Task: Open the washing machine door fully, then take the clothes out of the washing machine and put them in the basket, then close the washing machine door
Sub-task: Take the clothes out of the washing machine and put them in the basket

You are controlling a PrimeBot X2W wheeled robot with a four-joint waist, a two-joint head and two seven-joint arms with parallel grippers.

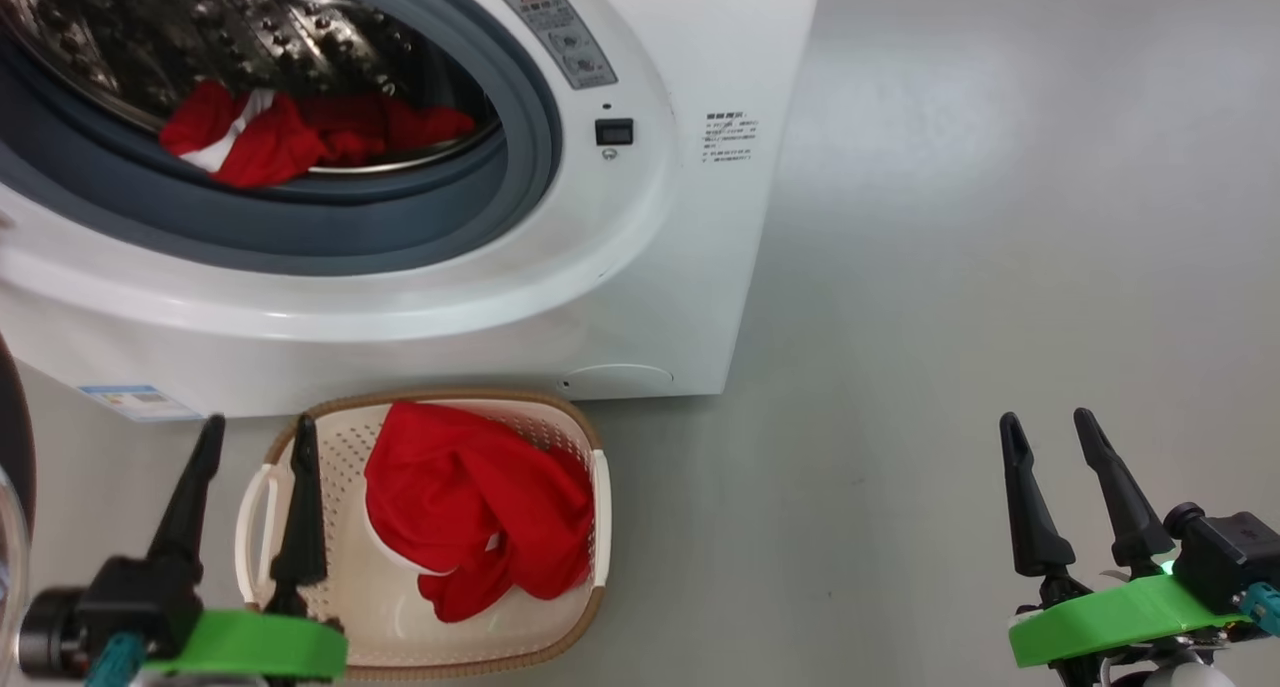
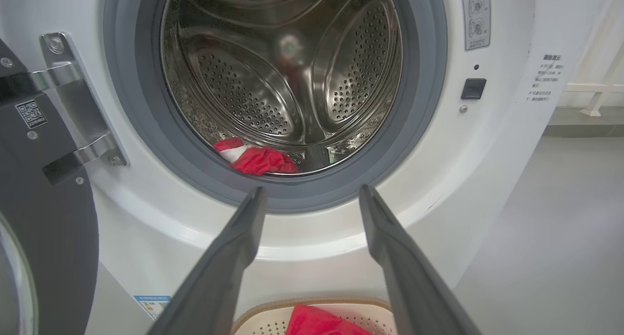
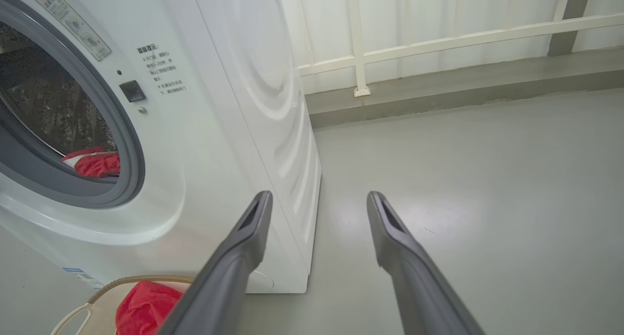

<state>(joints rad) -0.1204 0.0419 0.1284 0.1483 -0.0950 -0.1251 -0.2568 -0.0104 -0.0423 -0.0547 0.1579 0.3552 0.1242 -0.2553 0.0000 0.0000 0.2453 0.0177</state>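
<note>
- We see the washing machine (image 1: 690,217) across the upper left of the head view, its round mouth uncovered and the grey gasket (image 1: 330,237) exposed.
- The washing machine door (image 2: 48,227) is swung aside. In the left wrist view it is a dark panel at the left edge, hung on a metal hinge (image 2: 73,106).
- A red garment with white trim (image 1: 280,142) lies at the bottom front of the steel drum (image 2: 292,57), just behind the gasket lip.
- The basket (image 1: 345,467) stands on the grey floor (image 1: 950,267) right in front of the machine, at the lower centre-left of the head view.
- A second red garment (image 1: 470,507) lies crumpled inside the basket, filling its right half.
- The left gripper (image 1: 258,427) sits at the lower left of the head view. Its fingers are spread moderately wide and hold nothing, and one finger overlaps the basket's left rim in the picture.
- The right gripper (image 1: 1048,422) is at the lower right over bare floor, well apart from the basket, with its fingers parted and empty.
- In the right wrist view we see a pale railing (image 3: 438,42) along the top.
</note>
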